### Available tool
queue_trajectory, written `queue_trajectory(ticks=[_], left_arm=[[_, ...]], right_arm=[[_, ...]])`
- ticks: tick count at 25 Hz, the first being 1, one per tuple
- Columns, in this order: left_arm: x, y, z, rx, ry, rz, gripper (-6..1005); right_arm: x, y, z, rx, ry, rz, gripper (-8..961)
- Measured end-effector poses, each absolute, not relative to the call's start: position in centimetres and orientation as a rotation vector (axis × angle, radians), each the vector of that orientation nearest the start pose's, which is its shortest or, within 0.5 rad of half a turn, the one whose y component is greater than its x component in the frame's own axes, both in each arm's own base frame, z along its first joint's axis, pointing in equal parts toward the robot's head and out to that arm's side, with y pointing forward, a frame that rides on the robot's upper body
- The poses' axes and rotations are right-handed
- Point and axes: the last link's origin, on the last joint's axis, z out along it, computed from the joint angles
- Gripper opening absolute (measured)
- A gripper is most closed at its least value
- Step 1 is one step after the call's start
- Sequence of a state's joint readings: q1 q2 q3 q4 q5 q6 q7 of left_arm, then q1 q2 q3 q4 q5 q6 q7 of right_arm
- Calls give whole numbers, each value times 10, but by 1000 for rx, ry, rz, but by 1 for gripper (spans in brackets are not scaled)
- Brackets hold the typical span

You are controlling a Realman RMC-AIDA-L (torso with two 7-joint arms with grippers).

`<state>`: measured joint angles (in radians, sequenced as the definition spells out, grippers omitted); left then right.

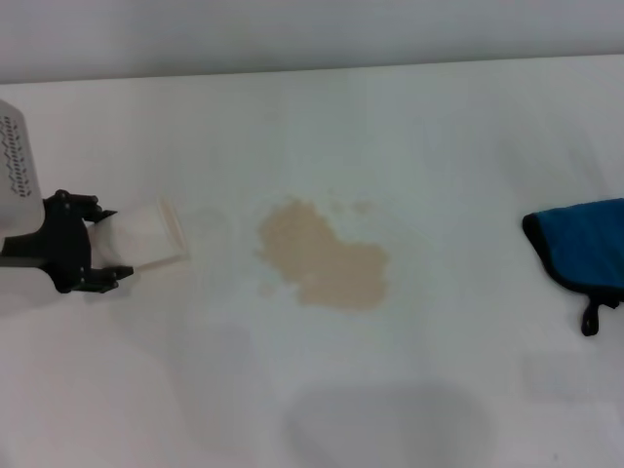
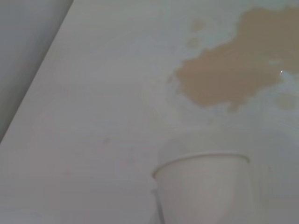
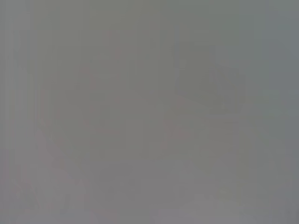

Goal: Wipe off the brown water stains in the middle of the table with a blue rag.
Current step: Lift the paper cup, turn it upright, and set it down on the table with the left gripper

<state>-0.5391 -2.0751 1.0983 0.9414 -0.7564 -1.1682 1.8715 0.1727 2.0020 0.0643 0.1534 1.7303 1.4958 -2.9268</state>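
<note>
Head view shows the white tabletop (image 1: 458, 136) with the brown water stains (image 1: 324, 258) lying in its middle: one irregular tan blotch and a few small droplets just beside its far and left margins. The blue rag (image 1: 585, 249) lies at the right edge of the tabletop, well apart from the stains, its black edging turned toward them and its small black loop trailing toward the near edge; part of the cloth runs out of sight past that edge. Near the left edge the left hand (image 1: 109, 244) grasps a white paper cup (image 1: 156, 234), which lies tipped sideways between the black fingers (image 1: 96, 209), its open rim pointing toward the stains and stopping short of them. The cup is the only thing standing between this hand and the blotch.

Left wrist view shows the same cup (image 2: 205, 186) close up, with bare tabletop (image 2: 93, 116) and then the stains (image 2: 233, 70) beyond its rim.

Right wrist view gives only a flat grey field, and the right hand appears in no picture.
</note>
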Motion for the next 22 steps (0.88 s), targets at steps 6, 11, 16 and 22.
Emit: queue_trajectory(ticks=[6,11,16,22], left_arm=[[-266,375,-5,-2722,109,253,683],[-262,373,-2,-2668,83,83,657],[-264,368,3,-2563,26,-104,650],[-273,354,0,-2434,-68,-369,647]], right_arm=[[402,214,39,-1333,586,669,856],[401,214,42,-1331,568,674,856],[400,214,46,-1328,539,679,856],[405,212,53,-1331,514,647,856]])
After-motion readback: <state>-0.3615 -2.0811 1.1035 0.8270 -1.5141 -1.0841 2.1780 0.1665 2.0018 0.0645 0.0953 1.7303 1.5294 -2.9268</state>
